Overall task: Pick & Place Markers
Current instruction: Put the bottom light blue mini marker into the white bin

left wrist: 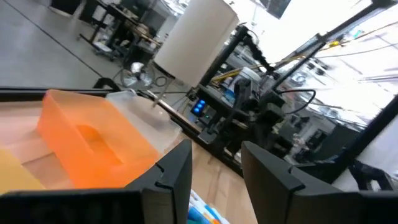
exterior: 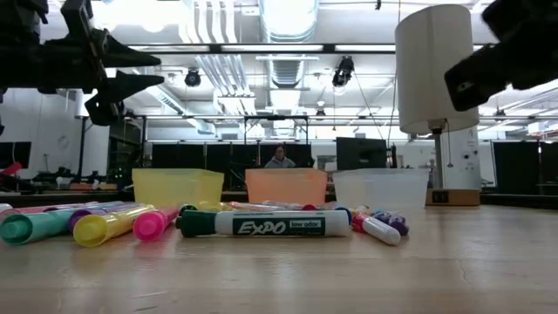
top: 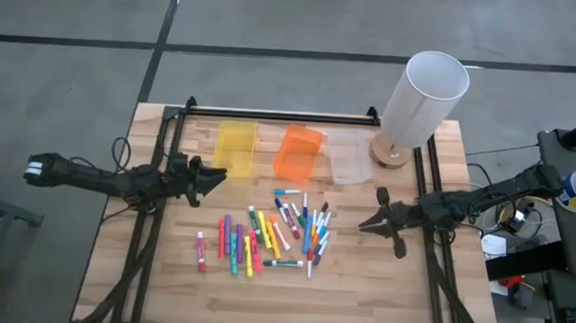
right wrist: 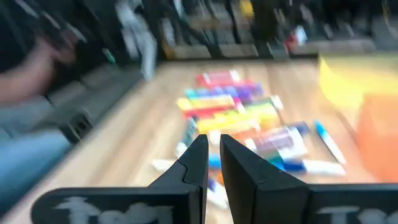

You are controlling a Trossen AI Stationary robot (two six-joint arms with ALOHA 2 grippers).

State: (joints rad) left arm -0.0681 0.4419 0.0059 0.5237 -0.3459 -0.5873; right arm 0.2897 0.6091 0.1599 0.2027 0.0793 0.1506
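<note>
Markers (top: 274, 233) lie loose in a scattered pile on the wooden table (top: 380, 287), around its middle and a bit toward the near edge, one red/pink one off on the left end of the pile; none held. Low view shows a green-capped Expo marker (exterior: 266, 224) lying sideways in front, teal, yellow and pink ones to its left. Left gripper (top: 217, 174) up in the air over the table's left side, beside the yellow bin (top: 235, 146), fingers spread apart with nothing between them. Right gripper (top: 364, 224) over the table's right side, just right of the pile, fingers (right wrist: 199, 163) pressed nearly together, a thin slit between, holding nothing, pointed at the pile. Along the far edge in a row: yellow bin, orange bin (top: 300, 152), clear bin (top: 349, 157), then a tall white cylinder (top: 424, 100) on a round wooden base at the far right corner. A person (exterior: 280, 159) sits far back in the room, small
</note>
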